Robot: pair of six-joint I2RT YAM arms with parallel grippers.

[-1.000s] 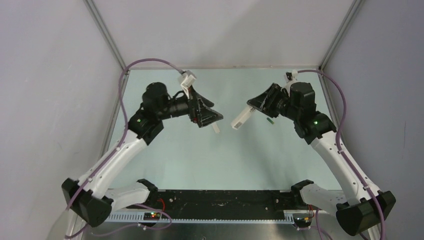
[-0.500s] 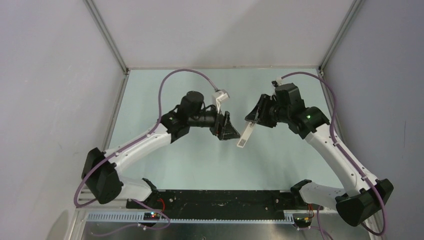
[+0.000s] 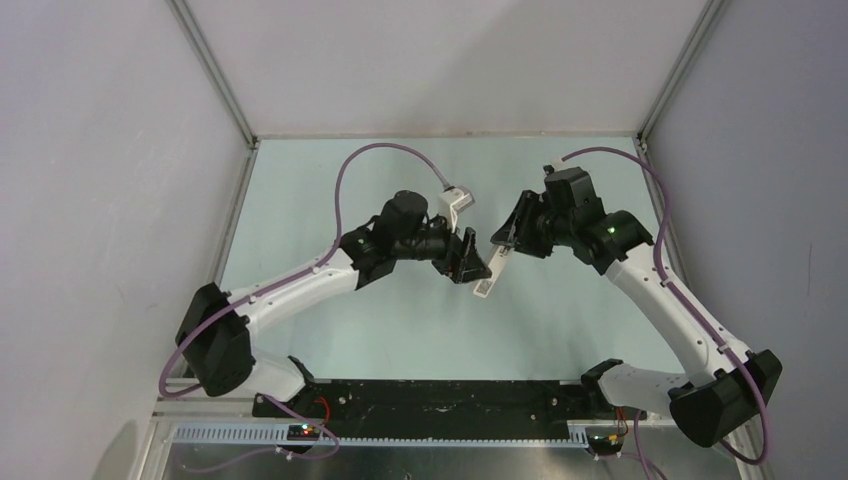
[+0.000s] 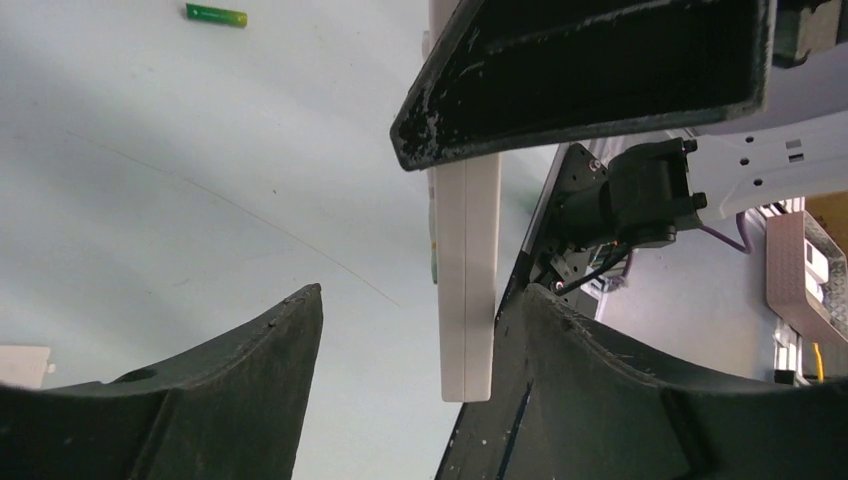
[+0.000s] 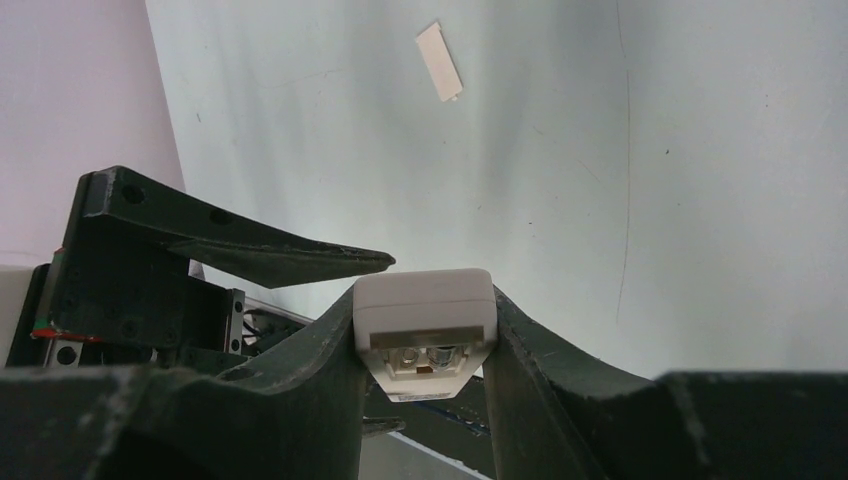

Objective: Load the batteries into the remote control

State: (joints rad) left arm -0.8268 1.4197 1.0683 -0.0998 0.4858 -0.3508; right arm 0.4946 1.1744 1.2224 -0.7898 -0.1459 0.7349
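My right gripper (image 3: 507,246) is shut on the upper end of the white remote control (image 3: 490,272) and holds it tilted above the table. In the right wrist view the remote (image 5: 425,310) sits end-on between my fingers (image 5: 330,370), its open recess facing the camera. My left gripper (image 3: 472,266) is open right beside the remote. In the left wrist view the remote (image 4: 466,280) hangs between the open jaws of my left gripper (image 4: 420,300), close to the right finger (image 4: 560,330). One green-black battery (image 4: 216,14) lies on the table. The other battery is out of view.
The small flat white cover piece (image 5: 440,62) lies on the pale green table (image 3: 330,190); its corner shows in the left wrist view (image 4: 20,365). Grey walls and metal frame posts (image 3: 215,70) enclose the table. The black base rail (image 3: 440,400) runs along the near edge.
My left arm has swung right and forward until its open jaws stand around the remote. My right gripper has sunk a little, tilting the remote more downward.
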